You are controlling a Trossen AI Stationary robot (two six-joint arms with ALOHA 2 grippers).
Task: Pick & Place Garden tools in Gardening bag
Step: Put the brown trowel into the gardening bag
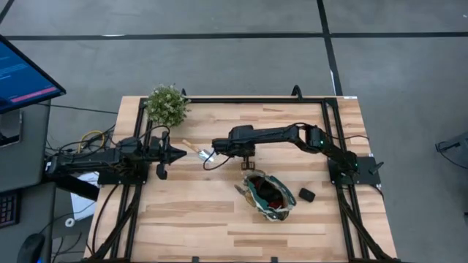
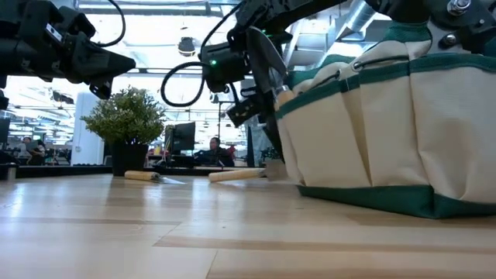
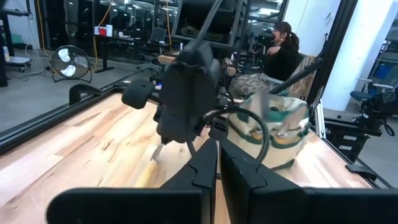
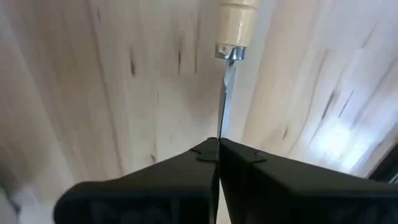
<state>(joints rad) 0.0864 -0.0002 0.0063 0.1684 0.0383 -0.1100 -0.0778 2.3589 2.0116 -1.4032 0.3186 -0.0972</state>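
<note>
Wooden-handled trowel (image 4: 234, 18) gripped by its thin metal neck, right gripper (image 4: 218, 144) clenched on it, just off the desk (image 1: 190, 219) beside a second wooden handle (image 2: 142, 176) lying flat. Gardening bag (image 1: 269, 196) close by on the near side, mouth open, red gloves (image 1: 276, 196) already inside. Left gripper (image 3: 217, 163) hovering near the potted plant (image 1: 167, 104), jaws pressed together, empty.

Risks, judged from here: narrow pinch on slick metal, so the heavy handle may swing or slip free mid-carry; soft canvas rim may catch the tool and tip the bag.

Pale striped wood underneath, black frame rails around. Beyond, an open workshop: monitors, a fan, a seated person.
</note>
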